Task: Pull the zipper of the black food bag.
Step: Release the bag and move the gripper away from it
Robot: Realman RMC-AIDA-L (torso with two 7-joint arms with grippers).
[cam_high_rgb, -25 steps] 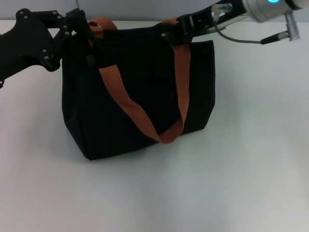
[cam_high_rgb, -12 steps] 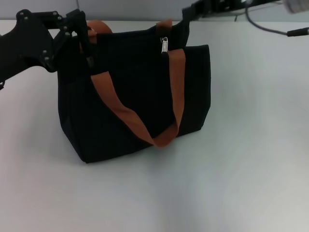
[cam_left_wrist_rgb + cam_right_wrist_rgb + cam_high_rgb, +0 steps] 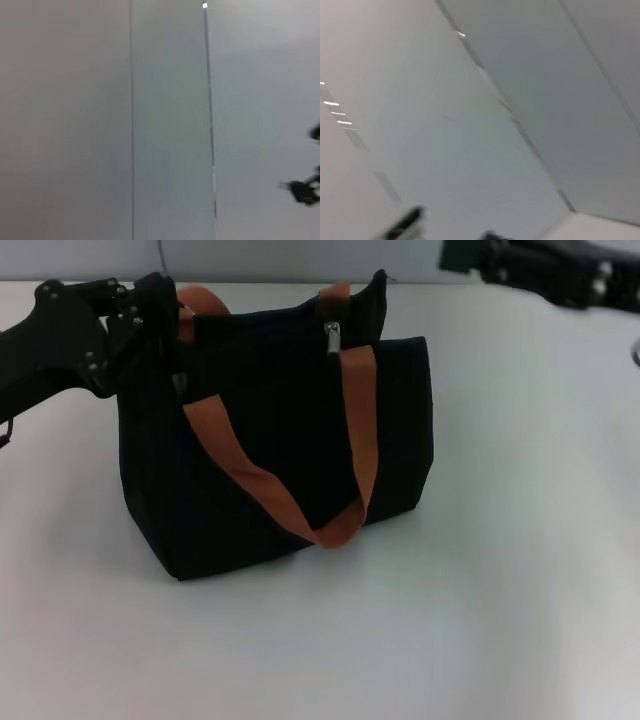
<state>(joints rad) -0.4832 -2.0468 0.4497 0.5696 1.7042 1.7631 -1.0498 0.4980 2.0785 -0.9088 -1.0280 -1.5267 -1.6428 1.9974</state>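
— Now, where's your bag?

— The black food bag (image 3: pixel 290 440) stands upright on the white table (image 3: pixel 520 540), a little left of centre. Zipper (image 3: pixel 331 337) hangs at the top edge, beside the orange strap (image 3: pixel 352 420).

— Your grippers?

— Left gripper (image 3: pixel 165 315) is clamped on the bag's upper left corner. Right gripper (image 3: pixel 470 255) sits at the far right edge, well apart from the bag; its fingers are parted.

A plain white table (image 3: pixel 520 570) meets a pale grey panelled wall (image 3: pixel 165 125) behind it.
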